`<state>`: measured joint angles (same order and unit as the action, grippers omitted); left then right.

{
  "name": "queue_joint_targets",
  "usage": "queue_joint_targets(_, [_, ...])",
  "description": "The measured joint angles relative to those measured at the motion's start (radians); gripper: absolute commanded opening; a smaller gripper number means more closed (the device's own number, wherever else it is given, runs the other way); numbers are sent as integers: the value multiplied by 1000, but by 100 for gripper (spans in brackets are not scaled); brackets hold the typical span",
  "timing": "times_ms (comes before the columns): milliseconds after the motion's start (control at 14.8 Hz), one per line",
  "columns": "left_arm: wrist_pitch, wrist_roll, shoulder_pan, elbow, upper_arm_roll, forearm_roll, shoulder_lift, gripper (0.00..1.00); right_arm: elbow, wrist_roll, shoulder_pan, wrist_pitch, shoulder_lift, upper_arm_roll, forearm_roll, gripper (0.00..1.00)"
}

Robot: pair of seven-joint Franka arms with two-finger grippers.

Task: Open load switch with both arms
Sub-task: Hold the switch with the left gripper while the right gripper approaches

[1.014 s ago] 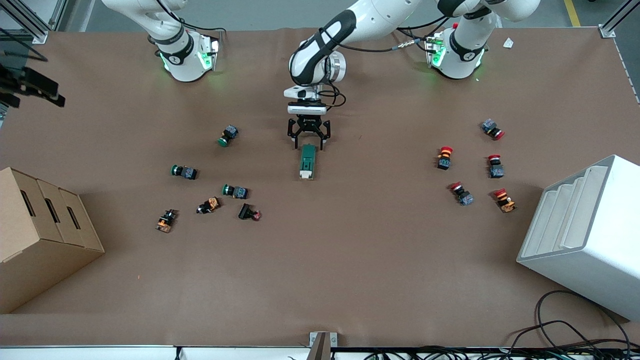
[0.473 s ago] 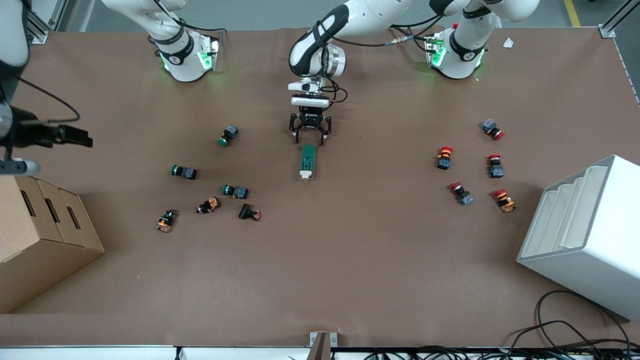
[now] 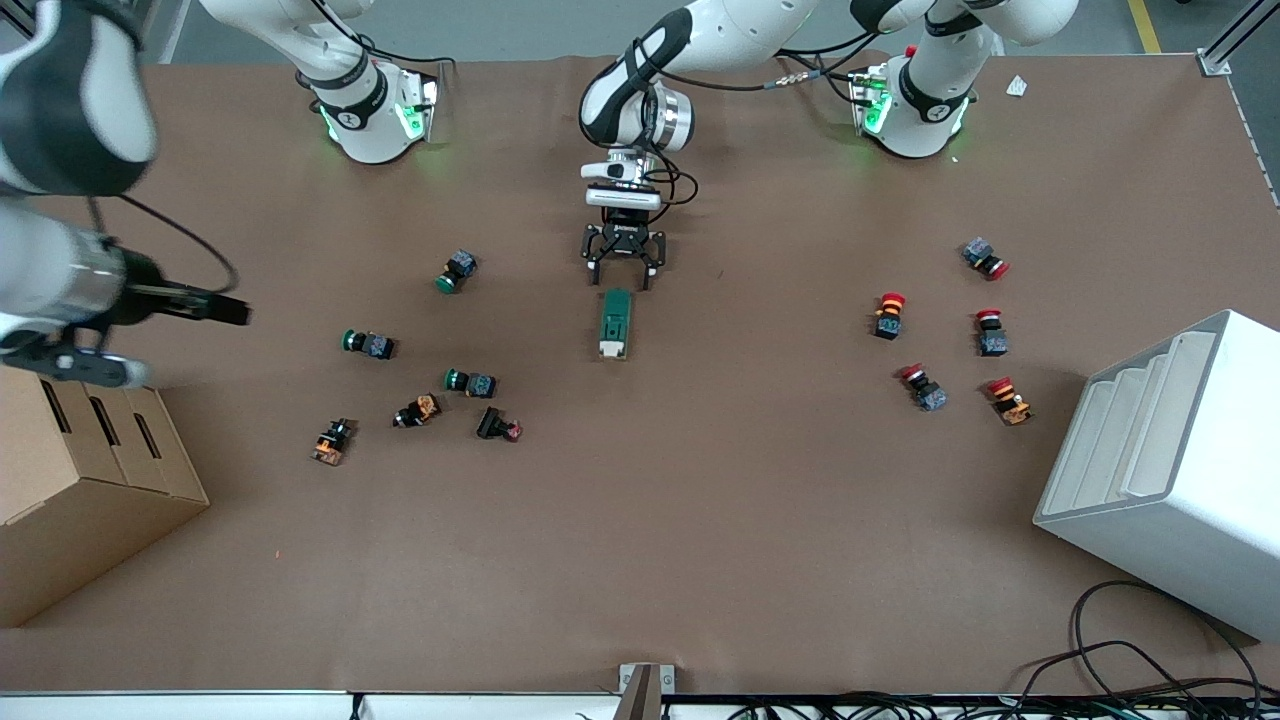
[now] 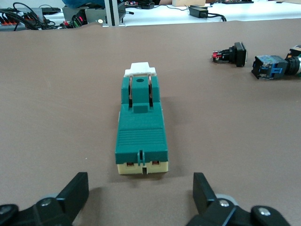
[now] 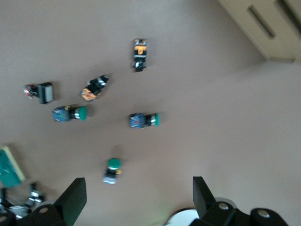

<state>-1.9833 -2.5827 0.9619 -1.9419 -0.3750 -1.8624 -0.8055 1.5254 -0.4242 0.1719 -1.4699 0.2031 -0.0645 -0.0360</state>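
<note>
The load switch (image 3: 615, 323) is a dark green oblong block lying flat mid-table, its white lever end (image 4: 140, 69) pointing toward the front camera. My left gripper (image 3: 621, 275) sits low just short of the switch's other, cream-coloured end. It is open, with a finger on each side and nothing between them, as the left wrist view shows (image 4: 141, 195). My right gripper (image 3: 235, 311) hangs high over the right arm's end of the table, open and empty (image 5: 138, 200). In its wrist view the switch (image 5: 10, 167) shows at the edge.
Green push buttons (image 3: 456, 270), (image 3: 368, 344), (image 3: 470, 382) and other small parts lie toward the right arm's end. Red push buttons (image 3: 889, 315), (image 3: 991, 333) lie toward the left arm's end. A cardboard box (image 3: 80, 470) and a white bin (image 3: 1170, 470) stand at the table's two ends.
The right arm has swung in from the table's edge toward the scattered buttons. The left gripper has drawn back slightly from the switch's end, still open.
</note>
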Motion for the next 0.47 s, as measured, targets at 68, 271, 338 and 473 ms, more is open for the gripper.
queue_joint_targets(68, [8, 0, 3, 0, 0, -2, -2, 97, 0, -113, 37, -18, 13, 2, -19, 100])
queue_joint_targets(271, [37, 0, 13, 4, 1, -8, -12, 98, 1, -400, 119, -86, 69, 4, -48, 100])
queue_joint_targets(338, [40, 0, 14, 4, 2, -10, -13, 98, 0, -482, 141, -111, 91, 4, -50, 100])
queue_joint_targets(473, [41, -1, 14, 4, 2, -10, -13, 99, 0, -615, 185, -161, 137, 4, -59, 100])
